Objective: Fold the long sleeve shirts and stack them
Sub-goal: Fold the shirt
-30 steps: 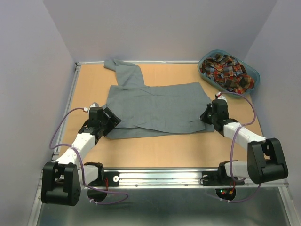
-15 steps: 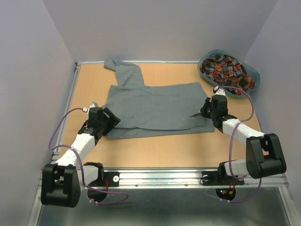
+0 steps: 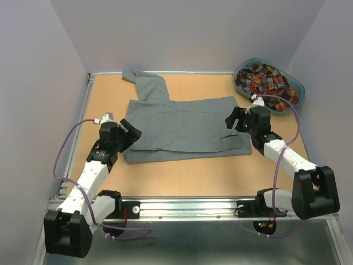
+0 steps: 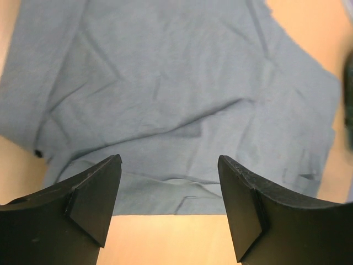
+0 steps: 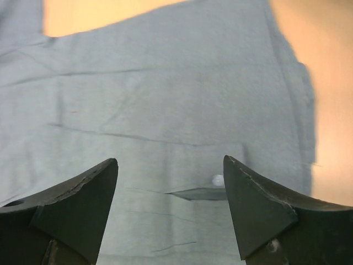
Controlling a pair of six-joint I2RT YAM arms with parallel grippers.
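The grey long sleeve shirt lies folded flat on the table's middle, one sleeve reaching toward the back left. My left gripper hovers open at the shirt's left edge; in the left wrist view the gripper has nothing between its fingers, with the grey cloth and its hem below. My right gripper hangs open over the shirt's right side. In the right wrist view it is empty above grey cloth with a white button. The plaid long sleeve shirt sits bunched in the basket.
A teal oval basket stands at the back right corner, close behind my right arm. Bare wooden table stretches between the shirt and the arm bases. Purple walls enclose the table on three sides.
My right gripper has opened, let go of the grey shirt's right edge, and risen toward the back left. My left gripper has lifted slightly and stayed open.
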